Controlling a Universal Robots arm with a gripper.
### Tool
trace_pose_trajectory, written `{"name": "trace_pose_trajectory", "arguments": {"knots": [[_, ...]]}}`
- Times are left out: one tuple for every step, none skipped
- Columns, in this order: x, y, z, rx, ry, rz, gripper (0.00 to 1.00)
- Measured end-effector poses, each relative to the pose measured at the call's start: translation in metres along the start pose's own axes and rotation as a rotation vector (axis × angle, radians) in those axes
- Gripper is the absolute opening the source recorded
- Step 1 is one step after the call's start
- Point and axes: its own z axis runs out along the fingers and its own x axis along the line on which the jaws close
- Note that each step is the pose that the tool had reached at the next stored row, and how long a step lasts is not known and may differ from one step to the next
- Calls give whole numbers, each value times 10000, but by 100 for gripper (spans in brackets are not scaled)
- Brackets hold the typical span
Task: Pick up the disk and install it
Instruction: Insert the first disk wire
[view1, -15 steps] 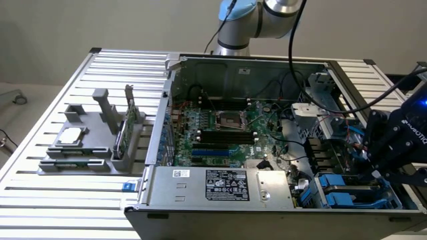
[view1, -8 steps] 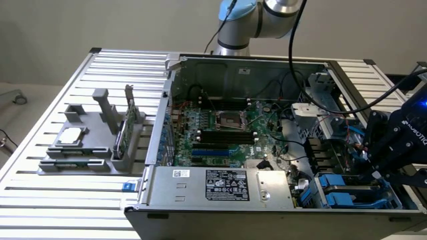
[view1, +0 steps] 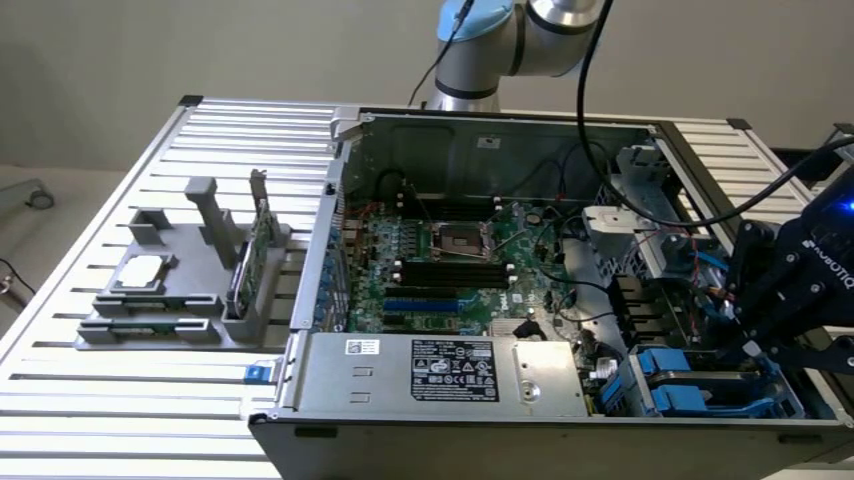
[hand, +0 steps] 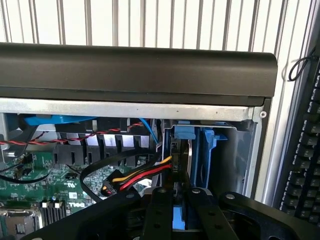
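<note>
Down in the drive bay at the near corner of the computer case (view1: 481, 140), on the exterior view's right, the gripper (hand: 179, 196) is pinched narrow on the disk (hand: 201, 160). The disk stands on edge between the fingers (hand: 160, 200), blue rails showing, beside the red and yellow cables (hand: 142, 175).
</note>
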Motion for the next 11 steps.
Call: {"name": "trace_pose_trajectory", "arguments": {"knots": [[2, 1, 0, 0, 1, -1, 17], [2, 1, 0, 0, 0, -1, 17], [3, 1, 1, 0, -1, -1, 17], [3, 1, 2, 0, -2, -1, 17], [3, 1, 3, 0, -3, -1, 17], [3, 2, 4, 0, -4, -1, 17], [3, 2, 6, 0, -3, -1, 17], [3, 2, 9, 0, -2, -1, 17], [3, 2, 11, 0, -2, -1, 17], [3, 3, 13, 0, -2, -1, 17], [3, 3, 14, 0, -3, -1, 17]]}}
